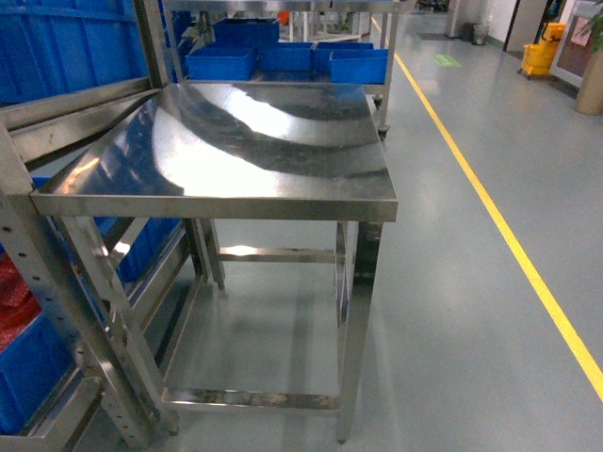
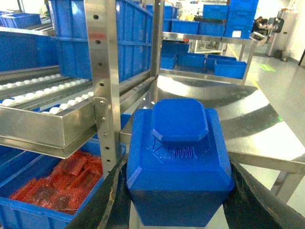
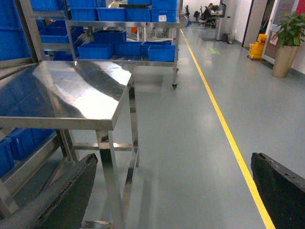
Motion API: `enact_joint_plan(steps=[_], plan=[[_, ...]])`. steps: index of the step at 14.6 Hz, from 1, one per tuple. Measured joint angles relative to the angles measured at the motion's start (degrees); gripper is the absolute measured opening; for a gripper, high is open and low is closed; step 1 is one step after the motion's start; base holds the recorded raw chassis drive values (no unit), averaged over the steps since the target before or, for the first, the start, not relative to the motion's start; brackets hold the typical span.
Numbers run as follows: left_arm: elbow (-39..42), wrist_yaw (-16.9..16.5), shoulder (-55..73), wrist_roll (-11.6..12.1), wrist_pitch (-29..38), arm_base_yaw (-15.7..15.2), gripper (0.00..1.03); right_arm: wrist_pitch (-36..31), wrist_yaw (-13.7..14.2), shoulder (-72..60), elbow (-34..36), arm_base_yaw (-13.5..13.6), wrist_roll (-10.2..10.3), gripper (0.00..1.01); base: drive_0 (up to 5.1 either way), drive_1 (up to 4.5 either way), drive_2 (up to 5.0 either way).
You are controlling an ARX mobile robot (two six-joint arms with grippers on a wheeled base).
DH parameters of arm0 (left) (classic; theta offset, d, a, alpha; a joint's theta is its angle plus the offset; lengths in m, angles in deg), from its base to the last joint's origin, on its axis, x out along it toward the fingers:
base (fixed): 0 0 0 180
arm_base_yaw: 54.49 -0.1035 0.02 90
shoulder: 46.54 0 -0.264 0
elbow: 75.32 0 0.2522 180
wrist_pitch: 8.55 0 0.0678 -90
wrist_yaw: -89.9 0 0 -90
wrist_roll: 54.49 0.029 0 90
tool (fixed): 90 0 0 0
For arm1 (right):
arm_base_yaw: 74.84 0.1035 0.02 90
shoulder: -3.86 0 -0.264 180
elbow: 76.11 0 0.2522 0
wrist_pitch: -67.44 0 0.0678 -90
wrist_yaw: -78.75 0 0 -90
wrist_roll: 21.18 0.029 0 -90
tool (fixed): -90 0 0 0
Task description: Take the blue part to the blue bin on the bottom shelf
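Grey warehouse floor [image 1: 452,311], steel table [image 1: 236,151] | left gripper [image 2: 178,200] grasping blue part [image 2: 178,157], held beside the rack post [image 2: 107,95], above blue bin [image 2: 28,210] of red packets | right gripper [image 3: 171,191] spread wide, holding nothing

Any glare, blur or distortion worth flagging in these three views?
Head view: strong ceiling glare across the steel table. Left wrist view: the blue part is sharp, the background softer. Right wrist view: reflections streak the tabletop, and the dark fingers at the bottom edge look blurred.
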Motion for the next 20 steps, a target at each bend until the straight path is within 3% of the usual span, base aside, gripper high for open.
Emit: enact_joint_plan(steps=[20], plan=[[0.0, 0.0, -0.1, 0.0, 0.0, 0.0, 0.44, -0.3, 0.0, 0.0, 0.0, 0.0, 0.0, 0.98, -0.2, 0.34, -0.1]])
